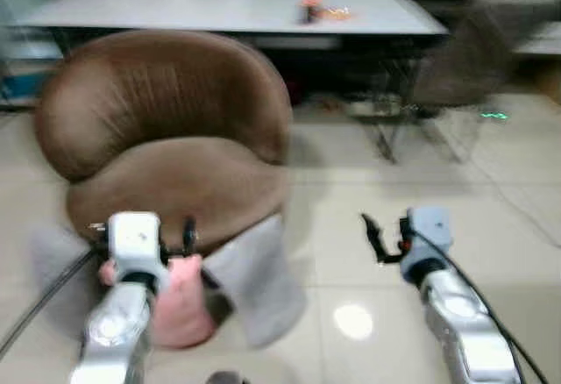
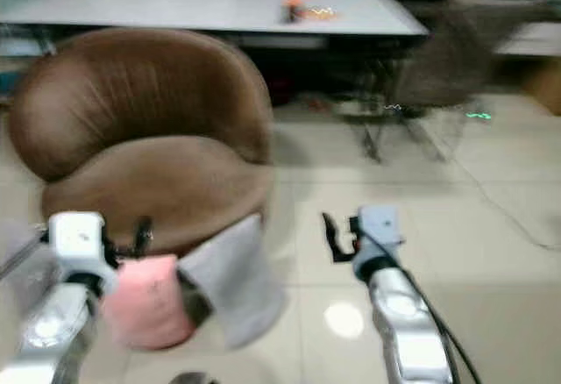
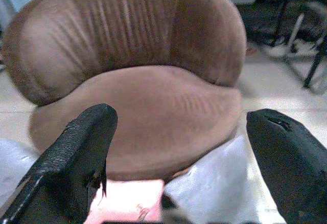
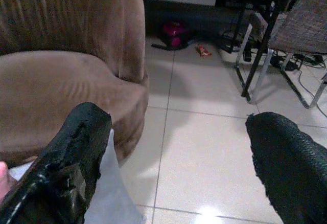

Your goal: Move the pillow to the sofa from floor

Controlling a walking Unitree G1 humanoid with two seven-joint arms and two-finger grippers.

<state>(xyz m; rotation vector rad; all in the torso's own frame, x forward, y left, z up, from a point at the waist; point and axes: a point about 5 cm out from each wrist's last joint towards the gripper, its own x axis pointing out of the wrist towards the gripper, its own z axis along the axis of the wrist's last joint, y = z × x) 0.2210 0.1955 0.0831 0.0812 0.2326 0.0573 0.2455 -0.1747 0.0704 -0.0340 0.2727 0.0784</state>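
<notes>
currently at the approach step, nothing grasped yet. pink pillow (image 1: 180,309) sits on the floor (image 1: 368,252), leaning against the front base of the brown sofa (image 1: 166,138), with a grey pillow (image 1: 254,279) touching it on the robot's right. left hand (image 1: 175,239) hovers just above the pink pillow, fingers spread wide in the left wrist view, sofa seat visible between them, pink corner at the frame edge below. right hand (image 1: 379,237) is also open, held over bare tile to the right of the grey pillow, well apart from the pink one. head views are blurred, so exact contact can't be confirmed; judging by the gap, neither hand touches fabric.

next move likely calls for dropping the left hand down onto the pink pillow, pinching a good fold of it, then lifting clear of the seat's front edge and setting it on the cushion. soft item, so a shallow pinch could slip; grey pillow may drag along.
</notes>
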